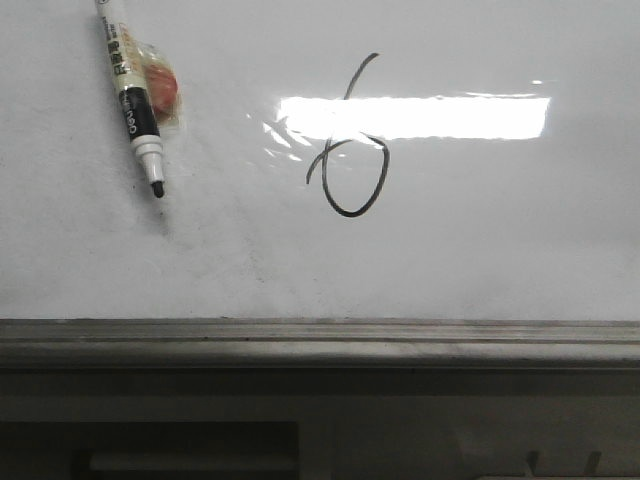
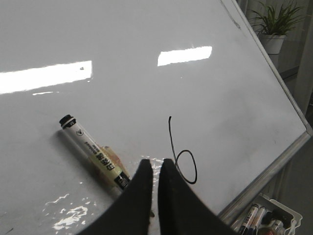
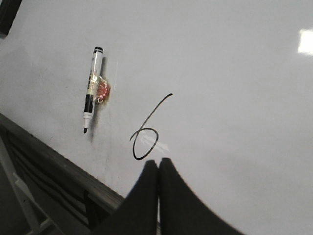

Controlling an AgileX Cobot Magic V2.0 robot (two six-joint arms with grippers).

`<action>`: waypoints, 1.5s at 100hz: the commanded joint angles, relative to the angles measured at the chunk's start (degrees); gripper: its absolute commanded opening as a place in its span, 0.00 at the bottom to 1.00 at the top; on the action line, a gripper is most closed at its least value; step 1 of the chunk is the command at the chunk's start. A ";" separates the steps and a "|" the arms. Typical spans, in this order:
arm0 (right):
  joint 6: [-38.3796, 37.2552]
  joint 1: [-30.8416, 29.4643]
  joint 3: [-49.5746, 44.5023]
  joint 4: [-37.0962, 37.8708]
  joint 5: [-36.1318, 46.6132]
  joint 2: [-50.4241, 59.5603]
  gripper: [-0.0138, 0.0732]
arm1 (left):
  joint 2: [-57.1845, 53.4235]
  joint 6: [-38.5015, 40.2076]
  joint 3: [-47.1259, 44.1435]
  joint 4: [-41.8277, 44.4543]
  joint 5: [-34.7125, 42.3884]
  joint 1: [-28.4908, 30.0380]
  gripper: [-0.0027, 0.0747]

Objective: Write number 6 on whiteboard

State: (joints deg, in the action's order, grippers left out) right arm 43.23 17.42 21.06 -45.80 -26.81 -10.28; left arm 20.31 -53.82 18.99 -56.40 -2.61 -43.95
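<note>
Now the number 6 (image 1: 350,150) stands drawn in thin black line on the whiteboard (image 1: 500,230), and I take it as the landmark. Its loop is at the bottom and its long curved tail goes up through the bright rectangular glare (image 1: 415,117), which crosses the upper part of the stroke. Left of the number 6, well apart from it, a marker (image 1: 130,95) lies against the board with the cap off, its black tip (image 1: 157,188) pointing down and a little toward the figure. A small reddish piece under clear tape (image 1: 163,88) sits just beside the marker body, on the side nearer to the number 6. Below the figure the grey metal rail (image 1: 320,343) runs along the board edge.

In the left wrist view the left gripper (image 2: 156,169) has its dark fingers slightly apart, holding nothing, near the loop. In the right wrist view the right gripper (image 3: 157,166) is pressed together and empty, just below the loop of the number 6.
</note>
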 commanded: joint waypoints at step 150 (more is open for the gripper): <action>0.94 -0.22 -8.76 -3.17 10.53 10.68 0.08 | -19.64 2.01 -8.40 7.09 3.99 0.42 0.01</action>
State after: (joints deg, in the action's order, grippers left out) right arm 43.58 17.42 10.86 -47.70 -19.78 0.64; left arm 0.13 -53.94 9.74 -55.36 -0.38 -43.95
